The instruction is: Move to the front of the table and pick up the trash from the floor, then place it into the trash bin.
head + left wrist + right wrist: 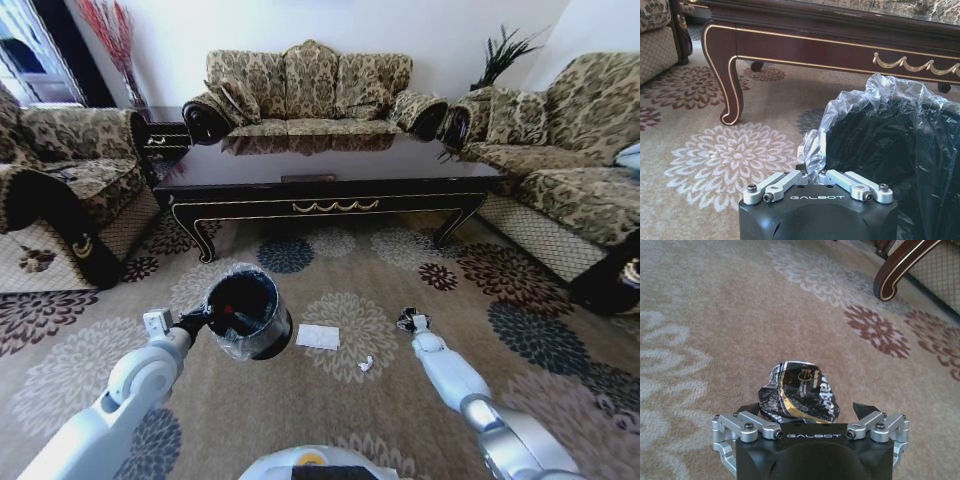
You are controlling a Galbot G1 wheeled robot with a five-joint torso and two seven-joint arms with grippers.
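We see the left gripper (197,320) clenched on the rim of the trash bin (250,312), holding it tilted above the floor (330,270) so its mouth faces the head camera; the left wrist view shows the fingers (790,179) closed against the bin's clear plastic liner (880,100). The right gripper (409,322) hangs over the carpet to the right of the bin, and in the right wrist view we see it open around a dark crumpled wrapper (799,391) with gold and white print, which lies on the carpet. A flat white paper square (318,336) lies on the carpet between the two grippers, just beside the bin, and a small white scrap (366,364) lies near it, toward the robot. The long dark table (330,190) stands beyond, its gold-ornamented front rail facing us, with sofas (310,90) around its other three sides.
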